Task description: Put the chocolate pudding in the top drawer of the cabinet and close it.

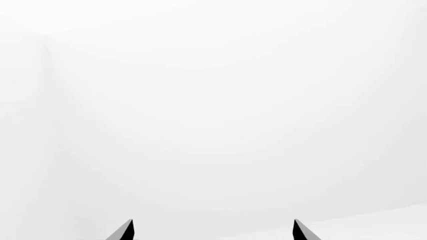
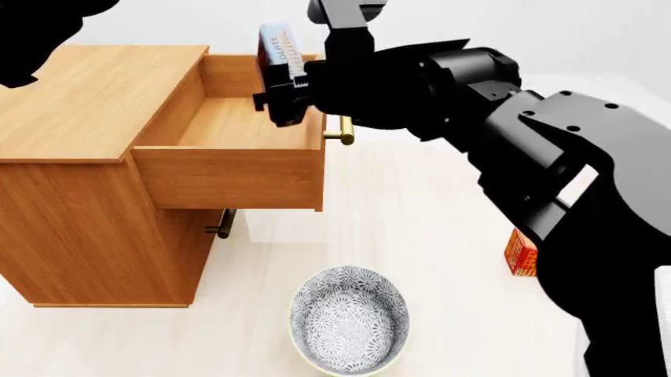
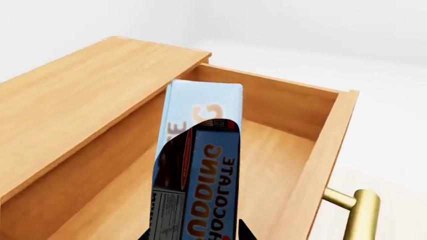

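Plain white walls [image 1: 220, 90], meeting at a faint corner seam. Pale cream floor [image 2: 419, 236], smooth, evenly lit, soft shadows only. No texture or pattern beyond the fingertips.

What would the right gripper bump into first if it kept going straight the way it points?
Probably the wooden floor of the open top drawer. The right gripper holds the chocolate pudding pointing down into it, so the box would likely touch first, though depth is unclear.

pudding [image 2: 279, 45] above open top drawer [image 2: 232, 169]; bowl [image 2: 350, 320] in front of cabinet [image 2: 84, 157].
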You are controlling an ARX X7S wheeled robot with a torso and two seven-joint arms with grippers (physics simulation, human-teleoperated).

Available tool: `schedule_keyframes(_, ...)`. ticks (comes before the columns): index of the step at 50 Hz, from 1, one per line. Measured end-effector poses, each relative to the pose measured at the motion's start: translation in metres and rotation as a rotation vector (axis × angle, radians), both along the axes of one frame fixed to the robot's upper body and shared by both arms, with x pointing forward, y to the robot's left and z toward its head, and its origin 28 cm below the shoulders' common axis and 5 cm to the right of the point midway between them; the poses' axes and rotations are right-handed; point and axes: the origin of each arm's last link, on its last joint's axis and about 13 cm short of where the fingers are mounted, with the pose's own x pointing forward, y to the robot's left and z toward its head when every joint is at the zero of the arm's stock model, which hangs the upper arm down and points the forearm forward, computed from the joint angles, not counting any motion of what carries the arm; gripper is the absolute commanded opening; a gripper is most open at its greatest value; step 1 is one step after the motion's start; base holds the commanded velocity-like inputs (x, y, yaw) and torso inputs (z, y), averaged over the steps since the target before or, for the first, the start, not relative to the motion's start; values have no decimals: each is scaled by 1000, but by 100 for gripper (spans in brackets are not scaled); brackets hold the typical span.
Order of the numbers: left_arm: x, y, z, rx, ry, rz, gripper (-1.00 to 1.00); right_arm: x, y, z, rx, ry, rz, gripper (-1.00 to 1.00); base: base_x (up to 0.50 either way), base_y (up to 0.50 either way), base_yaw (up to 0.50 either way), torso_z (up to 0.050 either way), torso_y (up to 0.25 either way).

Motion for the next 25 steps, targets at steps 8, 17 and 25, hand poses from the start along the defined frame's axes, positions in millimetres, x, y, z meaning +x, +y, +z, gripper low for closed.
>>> schedule_keyframes(8,0,0,0,-1,2,2,100,0,1,-6,-16,16,5,-100,0,0,0,0,0)
schedule_keyframes(17,0,0,0,-1,4,4,100,-1,1,-11,-28,31,14,-100,0,0,0,0,0)
schedule_keyframes(25,-2,3,1,-3,6,1,100,-2,2,-13,-33,43,21,-100,0,0,0,0,0)
